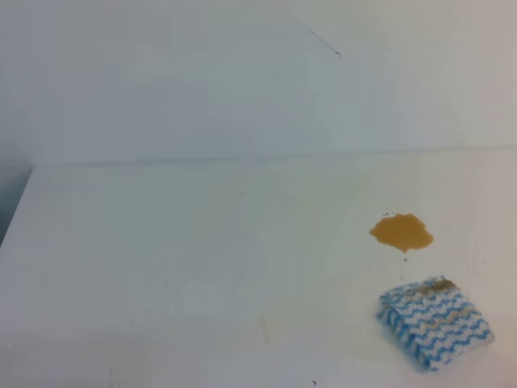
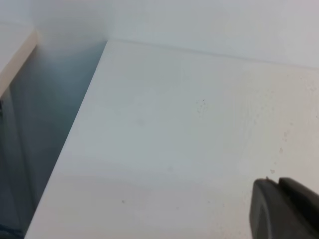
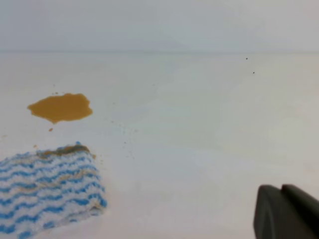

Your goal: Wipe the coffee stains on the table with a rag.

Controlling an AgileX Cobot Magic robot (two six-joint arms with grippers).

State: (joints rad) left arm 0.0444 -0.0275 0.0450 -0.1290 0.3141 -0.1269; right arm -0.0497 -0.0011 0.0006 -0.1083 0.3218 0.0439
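The coffee stains [image 1: 401, 232] are one orange-brown blotch on the white table [image 1: 202, 259], right of centre. The blue and white zigzag rag [image 1: 435, 321] lies flat just in front of it, a small gap between them, with brownish smudges on its far edge. In the right wrist view the coffee stains [image 3: 61, 107] and the rag [image 3: 47, 186] sit at the left. My right gripper [image 3: 281, 187] is at the lower right, shut and empty, well apart from both. My left gripper [image 2: 277, 180] is shut over bare table [image 2: 174, 139]. Neither gripper shows in the exterior high view.
A pale wall [image 1: 202, 81] rises behind the table. The table's left edge [image 2: 70, 134] drops into a dark gap [image 2: 40, 124]. Tiny dark specks [image 3: 124, 132] dot the surface to the right of the stain.
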